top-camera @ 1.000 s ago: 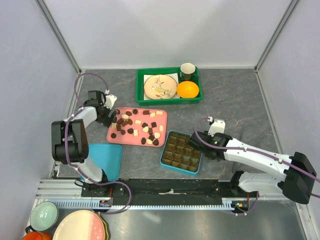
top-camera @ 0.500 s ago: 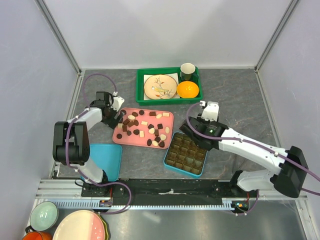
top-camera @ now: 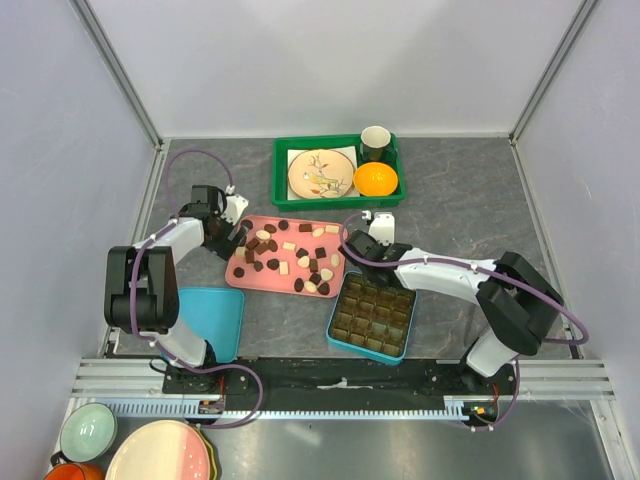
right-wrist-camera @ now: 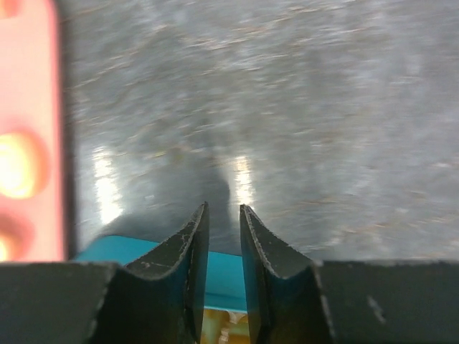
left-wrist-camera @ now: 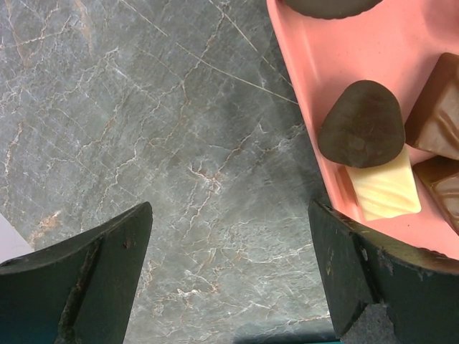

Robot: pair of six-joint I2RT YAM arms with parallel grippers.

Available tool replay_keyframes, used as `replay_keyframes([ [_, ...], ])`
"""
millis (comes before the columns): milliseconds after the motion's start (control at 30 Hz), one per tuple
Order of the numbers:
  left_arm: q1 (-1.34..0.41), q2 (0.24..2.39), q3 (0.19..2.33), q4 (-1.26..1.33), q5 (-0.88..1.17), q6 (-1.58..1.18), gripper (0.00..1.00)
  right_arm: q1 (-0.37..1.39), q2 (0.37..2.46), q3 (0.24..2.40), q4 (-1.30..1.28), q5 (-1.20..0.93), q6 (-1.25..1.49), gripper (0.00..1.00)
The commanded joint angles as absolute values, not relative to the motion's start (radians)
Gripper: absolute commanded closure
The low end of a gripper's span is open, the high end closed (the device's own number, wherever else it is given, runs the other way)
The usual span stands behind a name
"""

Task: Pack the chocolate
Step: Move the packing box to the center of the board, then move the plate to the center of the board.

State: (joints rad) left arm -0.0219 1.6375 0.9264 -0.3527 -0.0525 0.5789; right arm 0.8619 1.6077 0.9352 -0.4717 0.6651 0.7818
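A second ago the pink tray lay further left and the right arm reached in from well to the right of it. Now the tray sits shifted rightward on the table, its near right corner just beside the blue box. The right gripper has swung across to the tray's right edge. The left gripper has followed the tray and is at its left edge, as it was before.

The right wrist view is smeared by motion. Only a strip of the pink tray shows at its left, with two bright blurs that cannot be identified. The blue box's compartments look dark from above, and whether they hold pieces cannot be made out. The left wrist view cuts off most of the tray, leaving one corner and a few pieces.

The left fingers stand wide apart with bare table between them. The right-hand one overlaps the tray's rim and holds nothing. The right fingers are drawn to a narrow slit with nothing in it, above the box's teal rim.

The chocolate lies scattered over the pink tray. A dark piece rests partly on a white piece near the left edge.
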Motion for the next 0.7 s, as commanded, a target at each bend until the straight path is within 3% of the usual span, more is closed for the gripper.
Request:
replay_keyframes([
  [0, -0.034, 1.626, 0.896, -0.397, -0.034, 0.548, 0.03, 0.864, 1.582, 0.893, -0.374, 0.493, 0.759, 0.71],
  [367, -0.034, 1.623, 0.884, -0.387, -0.038, 0.549, 0.03, 0.865, 1.508, 0.795, -0.288, 0.304, 0.773, 0.72],
  [667, -0.034, 1.615, 0.877, -0.385, -0.037, 0.551, 0.03, 0.850, 1.647, 1.009, -0.258, 0.315, 0.683, 0.66],
])
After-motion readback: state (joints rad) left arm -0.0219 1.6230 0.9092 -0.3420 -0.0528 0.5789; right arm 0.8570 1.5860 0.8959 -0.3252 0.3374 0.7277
